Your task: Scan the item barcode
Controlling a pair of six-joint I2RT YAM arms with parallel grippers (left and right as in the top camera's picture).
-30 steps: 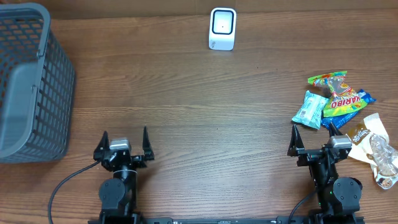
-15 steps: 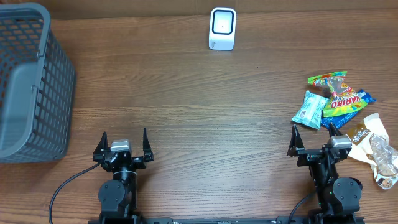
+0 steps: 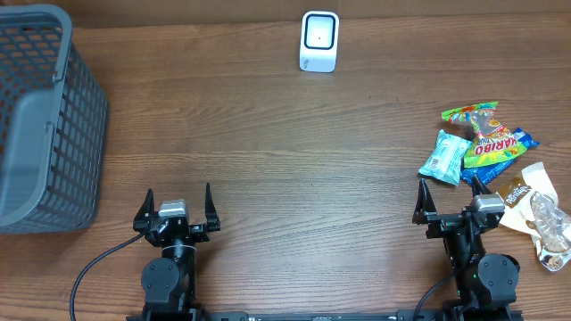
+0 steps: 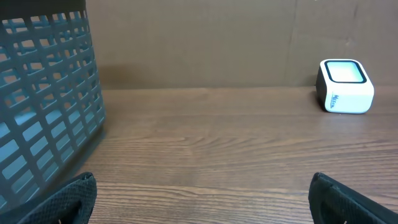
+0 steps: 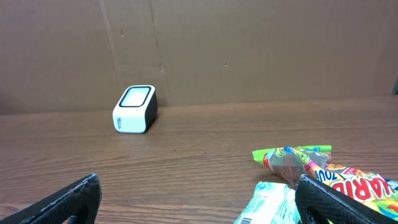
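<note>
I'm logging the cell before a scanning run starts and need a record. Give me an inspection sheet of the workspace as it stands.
Surface: wooden table, no spills or marks seen.
Job's things: white scanner at the far edge; snack packets piled at the right, beside the right arm.
Clutter: grey mesh basket at the left edge.
Grippers: left gripper and right gripper both open, holding nothing, touching nothing.
Cables: black cable curving off the left gripper.
Surroundings: plain brown wall behind the table.
</note>
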